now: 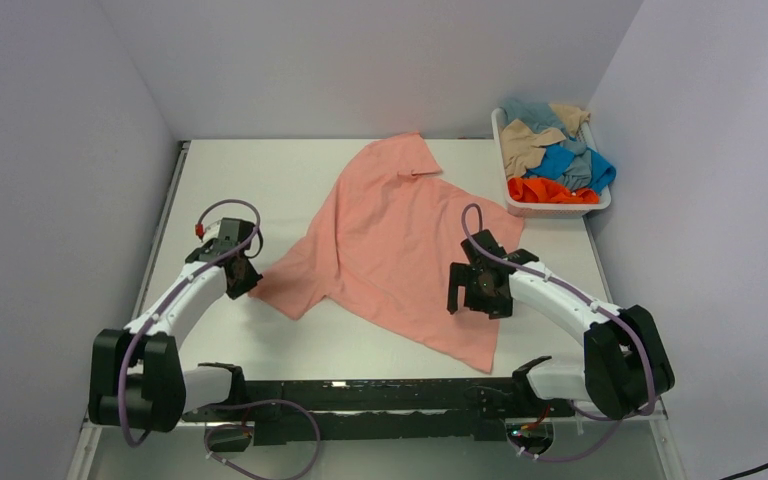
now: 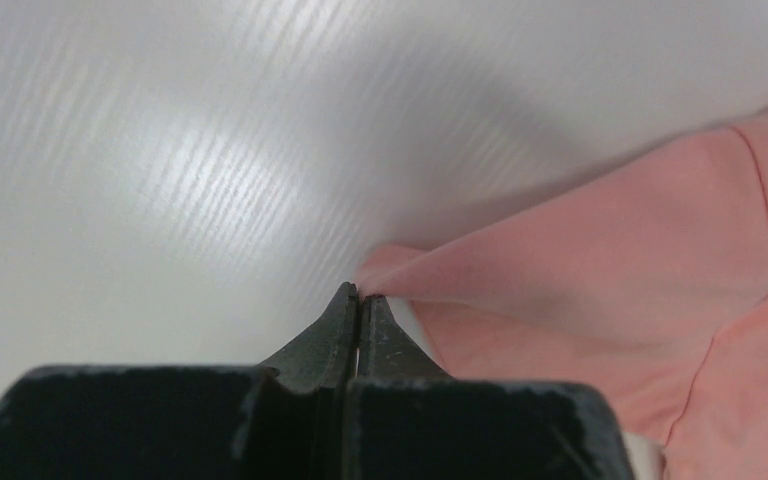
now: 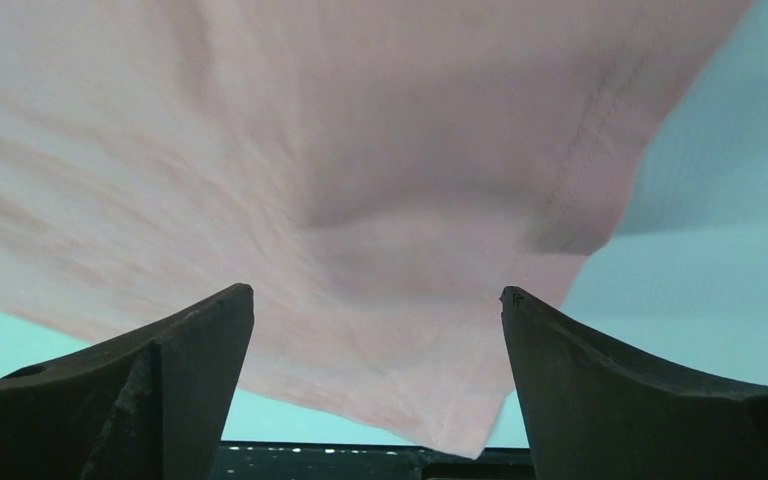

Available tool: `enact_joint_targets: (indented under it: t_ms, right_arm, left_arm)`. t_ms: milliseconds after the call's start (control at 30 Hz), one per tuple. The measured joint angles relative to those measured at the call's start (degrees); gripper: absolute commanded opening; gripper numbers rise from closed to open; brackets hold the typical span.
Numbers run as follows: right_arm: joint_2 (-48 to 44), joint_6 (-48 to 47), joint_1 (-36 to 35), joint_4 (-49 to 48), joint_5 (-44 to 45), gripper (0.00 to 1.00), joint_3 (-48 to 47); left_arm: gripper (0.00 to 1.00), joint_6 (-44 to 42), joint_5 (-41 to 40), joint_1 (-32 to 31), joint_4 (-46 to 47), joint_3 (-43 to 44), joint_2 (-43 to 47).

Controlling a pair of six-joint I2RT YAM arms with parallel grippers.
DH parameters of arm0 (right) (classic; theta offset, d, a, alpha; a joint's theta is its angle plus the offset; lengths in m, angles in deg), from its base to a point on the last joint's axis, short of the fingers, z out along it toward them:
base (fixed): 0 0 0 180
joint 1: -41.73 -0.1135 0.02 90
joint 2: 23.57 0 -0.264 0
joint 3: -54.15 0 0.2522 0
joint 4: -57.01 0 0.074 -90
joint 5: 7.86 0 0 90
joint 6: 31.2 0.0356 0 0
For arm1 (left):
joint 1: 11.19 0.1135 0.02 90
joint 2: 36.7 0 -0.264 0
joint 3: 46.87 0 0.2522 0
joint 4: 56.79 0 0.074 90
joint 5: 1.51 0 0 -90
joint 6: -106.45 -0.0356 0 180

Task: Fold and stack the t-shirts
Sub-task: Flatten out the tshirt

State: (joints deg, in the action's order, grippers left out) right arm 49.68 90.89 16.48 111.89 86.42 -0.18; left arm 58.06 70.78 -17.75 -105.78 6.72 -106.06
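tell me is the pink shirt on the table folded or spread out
Spread, not folded: the salmon pink cloth t-shirt lies opened out, slightly rumpled, across the white table.

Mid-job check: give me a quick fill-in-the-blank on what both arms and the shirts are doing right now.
1. The left gripper has its jaws ___ on a corner of the pink t-shirt.
2. The right gripper hovers over that shirt with its jaws ___.
3. The other t-shirts are heaped in the white ___ at the table's far right corner.
Missing words: shut; open; basket.
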Motion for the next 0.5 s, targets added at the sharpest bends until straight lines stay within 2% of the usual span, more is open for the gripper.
enact_joint_targets:
  t_ms: [100,233,367,500]
  right_arm:
    - [-1.31,0.09,0.00,0.79,-0.04,0.98,-2.10]
    - [-7.50,2.89,0.00,5.29,-0.50,0.95,-1.97]
    - [-14.43,8.13,-0.44,10.86,-1.95,0.89,0.74]
    - [-15.91,13.20,-3.02,13.51,-3.52,0.87,4.87]
  left_arm:
    - [0.00,-0.44,3.54,0.00,0.61,-3.87,4.87]
    - [0.00,-0.42,7.87,-0.02,1.66,-7.74,9.31]
    - [0.00,1.01,9.88,-0.09,2.16,-8.66,10.19]
    - [0.00,1.77,12.28,-0.13,3.82,-9.14,12.00]
